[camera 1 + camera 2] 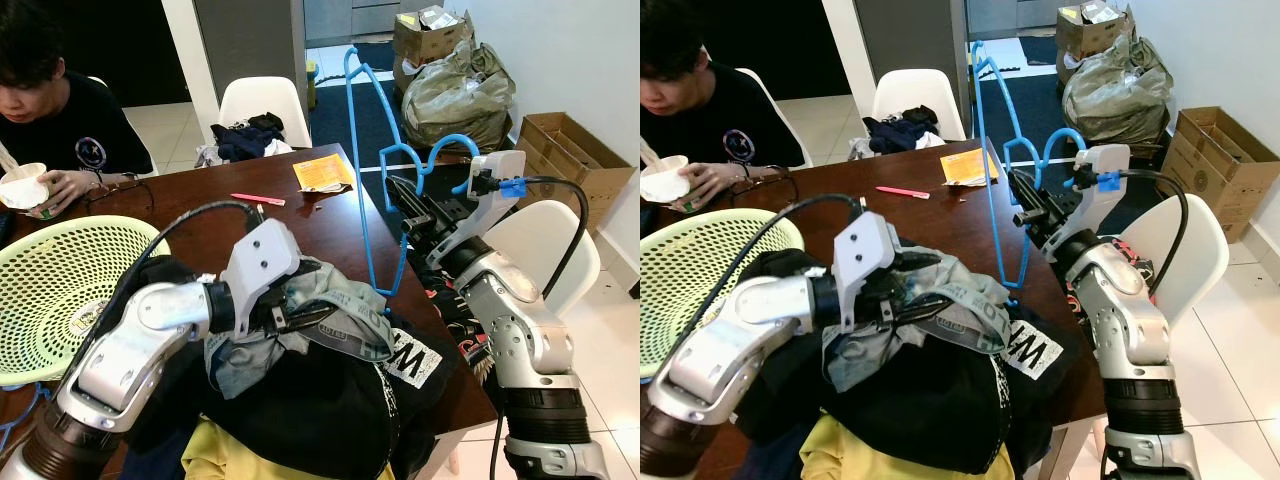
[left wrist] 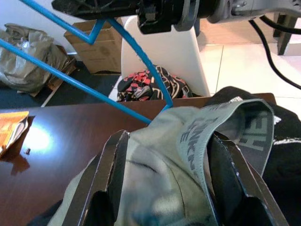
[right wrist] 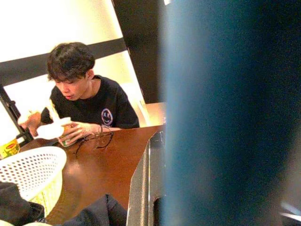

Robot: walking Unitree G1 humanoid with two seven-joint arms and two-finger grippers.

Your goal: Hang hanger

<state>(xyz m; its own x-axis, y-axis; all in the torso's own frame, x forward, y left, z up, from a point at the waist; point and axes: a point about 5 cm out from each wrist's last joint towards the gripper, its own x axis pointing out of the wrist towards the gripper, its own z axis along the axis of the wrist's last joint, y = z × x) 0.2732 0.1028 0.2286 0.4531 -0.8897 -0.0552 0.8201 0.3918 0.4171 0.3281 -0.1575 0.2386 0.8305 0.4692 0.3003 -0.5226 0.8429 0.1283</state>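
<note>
Green basket sitting at the left of the brown table, dark clothing spilling over its near rim; what lies deeper inside is hidden. Open cardboard box standing on the floor far right, contents not visible; a second box with papers sitting beyond the stuffed bag.

Right gripper clenching the blue hanger, holding it upright over the table's right edge, hook pointing right and lower corner hanging just above the clothes pile. In the right wrist view the hanger is blurring across most of the frame, right in front of the lens.

Left gripper open around grey shorts at the waistband, fingers spread around the fabric, at the near side on top of the pile. Shorts lying just beside the hanger's lower corner.

Orange packet and pink pen lying mid-table. Person sitting far left holding a cup, glasses beside them. White chair with clothes at the far side, another chair at the right behind the right arm.
</note>
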